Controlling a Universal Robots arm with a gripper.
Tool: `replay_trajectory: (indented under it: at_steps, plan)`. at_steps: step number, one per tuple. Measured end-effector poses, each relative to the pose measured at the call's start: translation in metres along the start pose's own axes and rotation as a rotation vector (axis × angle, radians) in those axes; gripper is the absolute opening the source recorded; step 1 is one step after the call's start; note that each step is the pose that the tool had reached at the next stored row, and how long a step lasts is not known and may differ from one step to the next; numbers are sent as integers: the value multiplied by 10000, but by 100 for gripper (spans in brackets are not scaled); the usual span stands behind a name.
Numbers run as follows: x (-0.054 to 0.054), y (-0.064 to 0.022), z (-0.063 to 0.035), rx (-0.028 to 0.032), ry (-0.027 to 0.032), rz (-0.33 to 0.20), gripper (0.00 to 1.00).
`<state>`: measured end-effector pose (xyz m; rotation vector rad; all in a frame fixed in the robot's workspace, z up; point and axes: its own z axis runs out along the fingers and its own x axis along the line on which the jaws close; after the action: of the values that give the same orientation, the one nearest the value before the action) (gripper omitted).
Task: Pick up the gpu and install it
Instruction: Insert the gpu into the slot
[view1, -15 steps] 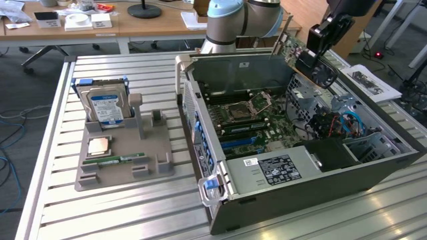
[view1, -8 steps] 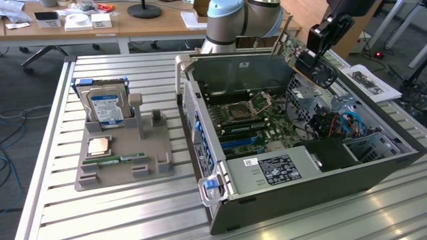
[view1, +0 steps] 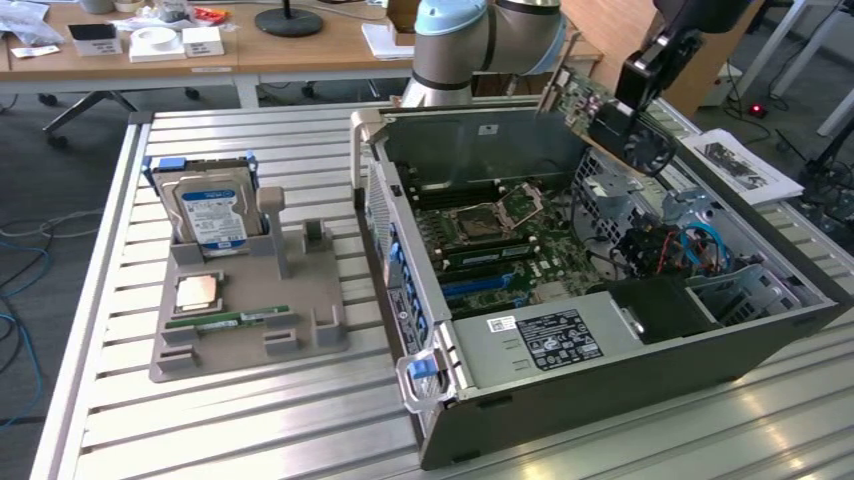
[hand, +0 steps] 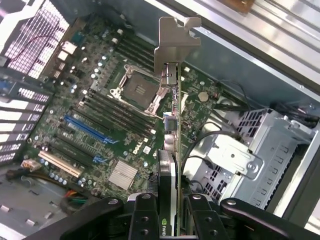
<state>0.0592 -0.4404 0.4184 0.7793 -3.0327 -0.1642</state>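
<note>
While arm hangs abv open case | gripper clamped on gpu | gpu tilted, mid-air

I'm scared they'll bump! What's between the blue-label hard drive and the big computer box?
In the exterior view, gray holder posts stand between the hard drive and the computer case, on the slatted table.

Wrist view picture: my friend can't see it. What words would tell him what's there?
The end effector grips the gpu edge-on, its pale metal bracket at the far end, held above the green motherboard inside an open computer case.
</note>
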Motion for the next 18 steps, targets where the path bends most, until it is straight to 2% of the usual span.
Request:
replay_trajectory:
  at_steps: [18]
  plan:
    - [0, -1, 8, -66, 337, -3257, 27]
